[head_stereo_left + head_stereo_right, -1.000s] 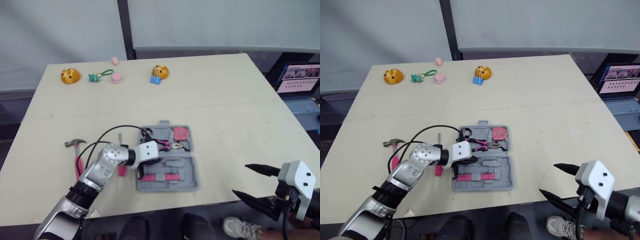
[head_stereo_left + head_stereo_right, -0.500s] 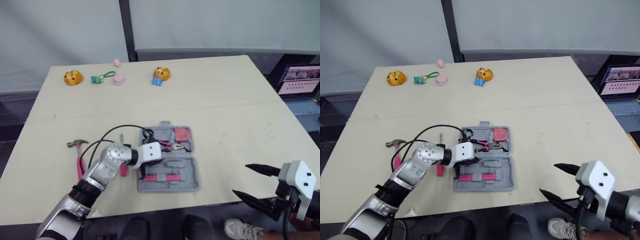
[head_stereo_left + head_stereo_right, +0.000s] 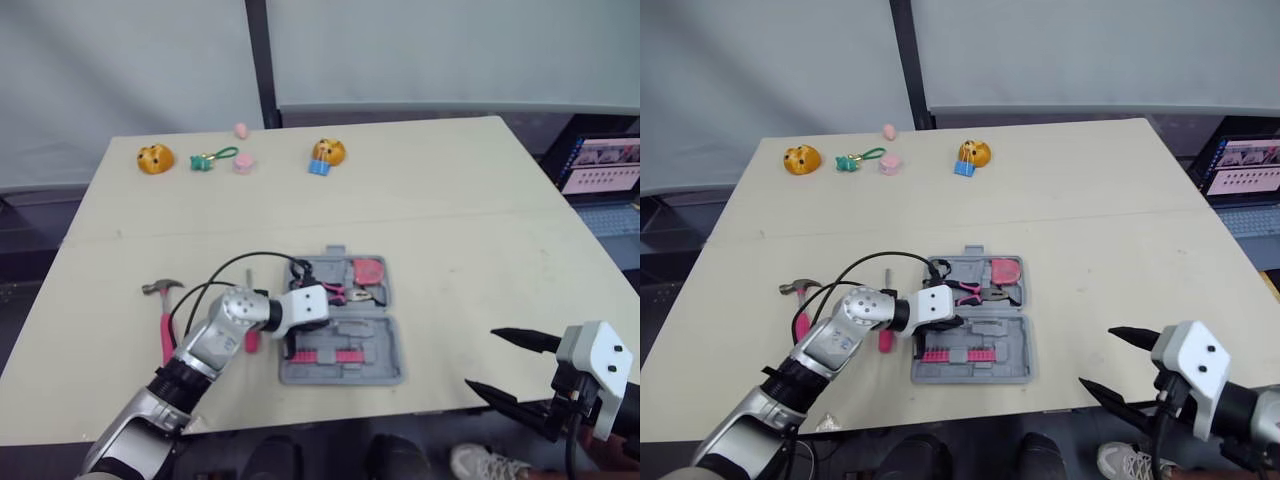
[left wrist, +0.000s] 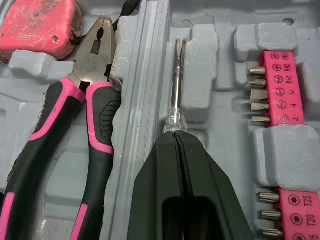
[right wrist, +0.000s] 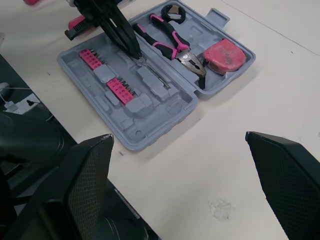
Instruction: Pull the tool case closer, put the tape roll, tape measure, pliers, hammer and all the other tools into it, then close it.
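The grey tool case (image 3: 385, 370) lies open near the table's front edge. In its far half sit the red tape measure (image 4: 37, 22) and the pink-handled pliers (image 4: 75, 115). Pink bit strips (image 4: 280, 85) fill the near half. My left gripper (image 4: 176, 136) is inside the case, shut on the end of a small screwdriver (image 4: 176, 80) that lies in a slot beside the pliers. The hammer (image 3: 163, 312) and a pink-handled screwdriver (image 3: 884, 338) lie on the table left of the case. My right gripper (image 3: 482, 360) hangs open off the front right edge, holding nothing.
Small toys line the far edge: an orange plush (image 3: 155, 157), a green keychain (image 3: 208, 158), pink pieces (image 3: 243, 164) and an orange figure with a blue clip (image 3: 327, 153). A laptop (image 3: 600, 165) stands beyond the right side. A black cable (image 3: 240, 265) loops over my left arm.
The whole picture has shifted slightly, so the camera moved. My left gripper stays in the case on the screwdriver. The right gripper has not moved.
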